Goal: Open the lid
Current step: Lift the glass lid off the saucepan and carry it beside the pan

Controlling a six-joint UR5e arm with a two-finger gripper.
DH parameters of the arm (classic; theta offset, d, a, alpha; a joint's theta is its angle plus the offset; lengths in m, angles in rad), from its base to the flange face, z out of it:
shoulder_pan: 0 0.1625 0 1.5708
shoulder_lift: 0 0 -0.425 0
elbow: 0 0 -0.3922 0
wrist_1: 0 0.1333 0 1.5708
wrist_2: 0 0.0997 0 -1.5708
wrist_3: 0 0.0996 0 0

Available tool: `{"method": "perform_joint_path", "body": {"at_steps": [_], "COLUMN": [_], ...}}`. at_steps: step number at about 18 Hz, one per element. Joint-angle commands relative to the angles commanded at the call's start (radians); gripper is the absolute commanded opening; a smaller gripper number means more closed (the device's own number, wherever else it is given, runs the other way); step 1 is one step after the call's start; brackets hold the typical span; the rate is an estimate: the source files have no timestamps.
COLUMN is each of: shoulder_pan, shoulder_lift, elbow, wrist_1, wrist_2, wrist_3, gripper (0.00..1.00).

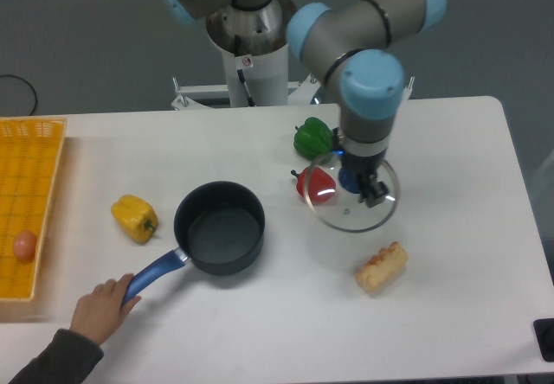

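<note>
The glass lid (351,207), a clear disc with a thin metal rim, is off the saucepan and to its right, tilted, partly over a red pepper (317,183). My gripper (361,187) is over the lid's centre and appears shut on its blue knob, which the fingers mostly hide. The dark blue saucepan (220,227) stands uncovered and empty at the table's middle. A person's hand (104,306) holds its blue handle (154,273).
A green pepper (312,137) lies behind the red one. A yellow pepper (134,218) sits left of the pan. A piece of bread (382,267) lies in front of the lid. A yellow basket (26,202) with an egg (24,245) is at the left edge.
</note>
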Motion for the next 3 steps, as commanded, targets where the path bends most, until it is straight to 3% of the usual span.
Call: {"method": "perform_joint_path", "body": {"at_steps": [3], "shoulder_pan": [0.023], "shoulder_lift": [-0.003], "elbow": [-0.003], "wrist_1": [-0.003], "wrist_2": [0.006], "wrist_3": [0.017], "gripper": [0.65]}}
